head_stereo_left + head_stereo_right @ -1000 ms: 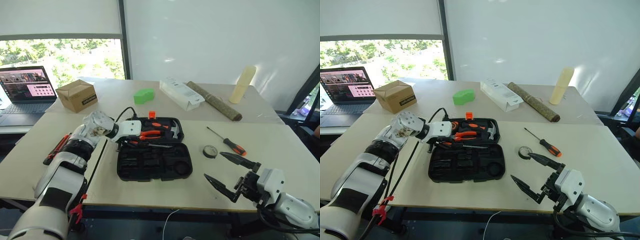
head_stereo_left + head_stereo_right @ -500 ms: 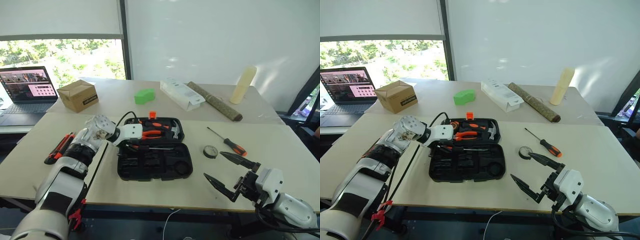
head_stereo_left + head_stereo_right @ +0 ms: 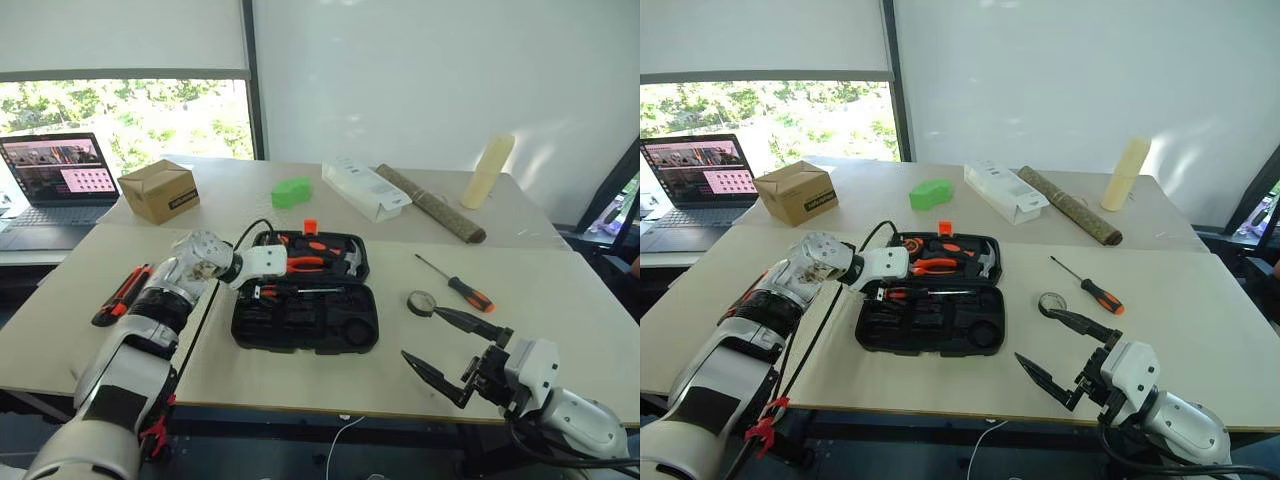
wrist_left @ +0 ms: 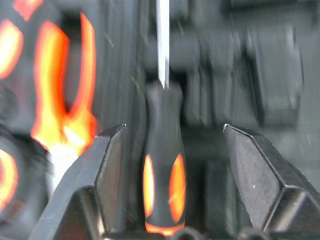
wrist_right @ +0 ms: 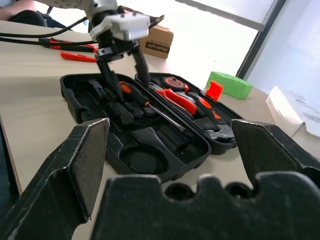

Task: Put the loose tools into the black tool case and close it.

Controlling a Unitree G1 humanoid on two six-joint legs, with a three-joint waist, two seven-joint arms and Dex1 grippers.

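One screwdriver (image 4: 162,165) lies in the case (image 3: 305,318) between my left gripper's (image 4: 170,150) spread fingers. I should lift straight clear without nudging it; right gripper (image 3: 445,345) hangs wide open, empty.

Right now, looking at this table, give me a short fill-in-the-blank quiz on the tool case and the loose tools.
1. The tool case lies ____ on the table.
2. The left gripper has its fingers spread on either side of a ____ lying in the case.
3. The tape roll lies beside a screwdriver to the case's ____.
4. The right gripper holds ____.

Missing words: open; screwdriver; right; nothing
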